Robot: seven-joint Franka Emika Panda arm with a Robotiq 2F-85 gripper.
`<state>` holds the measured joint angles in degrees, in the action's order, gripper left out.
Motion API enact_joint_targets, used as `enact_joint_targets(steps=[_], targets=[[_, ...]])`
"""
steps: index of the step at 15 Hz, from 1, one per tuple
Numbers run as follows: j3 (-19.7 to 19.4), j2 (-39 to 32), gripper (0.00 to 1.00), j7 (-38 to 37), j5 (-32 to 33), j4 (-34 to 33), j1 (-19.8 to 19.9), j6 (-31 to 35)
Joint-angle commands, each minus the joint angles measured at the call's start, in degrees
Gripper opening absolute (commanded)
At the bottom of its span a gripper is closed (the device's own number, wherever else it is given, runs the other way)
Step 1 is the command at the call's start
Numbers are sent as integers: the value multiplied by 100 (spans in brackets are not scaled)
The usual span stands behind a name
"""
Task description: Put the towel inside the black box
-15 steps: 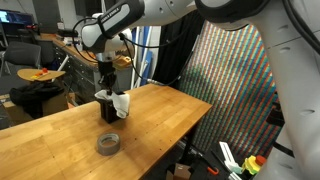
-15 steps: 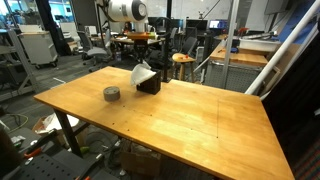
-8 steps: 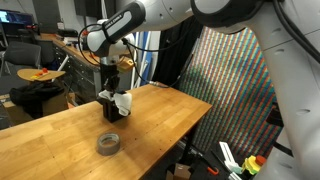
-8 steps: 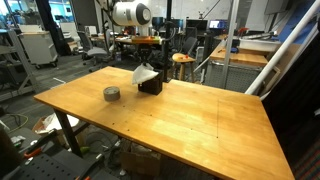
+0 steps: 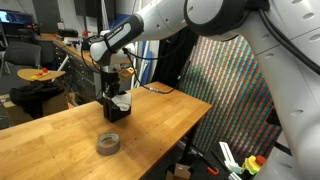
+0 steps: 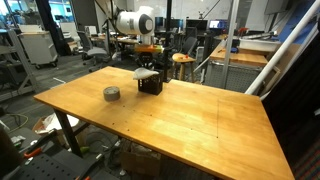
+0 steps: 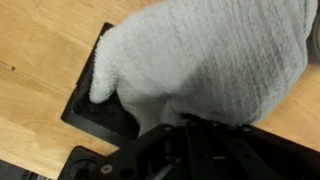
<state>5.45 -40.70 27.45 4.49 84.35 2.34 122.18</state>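
The towel (image 7: pixel 215 60), a pale grey-white cloth, fills most of the wrist view. It is bunched over the box (image 7: pixel 92 108), and one rounded fold hangs down inside the box's near left part. Only the box's left rim and a strip of its dark floor show past the cloth, so I cannot tell how much of the towel is inside. In both exterior views the towel (image 6: pixel 146 72) sits heaped on the top of the box (image 6: pixel 152 85), with some of it standing above the rim; from the other side it (image 5: pixel 121 102) spills over one edge of the box (image 5: pixel 110 108).

The end effector (image 5: pixel 113 90) hangs straight down onto the towel, directly over the box. Its fingers are closed, pinching the top of the cloth. In the wrist view only its dark body shows along the lower edge. The arm (image 5: pixel 150 25) arches in from above.

The box stands on a wooden surface (image 6: pixel 190 115), close to its far edge. A grey tape roll (image 6: pixel 111 94) lies flat on the surface (image 5: pixel 60 140), apart from the box, nearer the camera in an exterior view (image 5: pixel 108 144).

Beyond the surface a large panel of fine coloured stripes (image 5: pixel 230 80) stands upright.
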Motion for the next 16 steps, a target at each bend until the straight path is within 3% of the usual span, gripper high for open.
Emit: enact_joint_targets(steps=[1, 10, 16], targets=[[174, -257, 4, 281, -243, -125, 180, 154], [321, -223, 3, 484, -524, -34, 331, 195], [208, 414, 3, 261, -363, 395, 222, 270]])
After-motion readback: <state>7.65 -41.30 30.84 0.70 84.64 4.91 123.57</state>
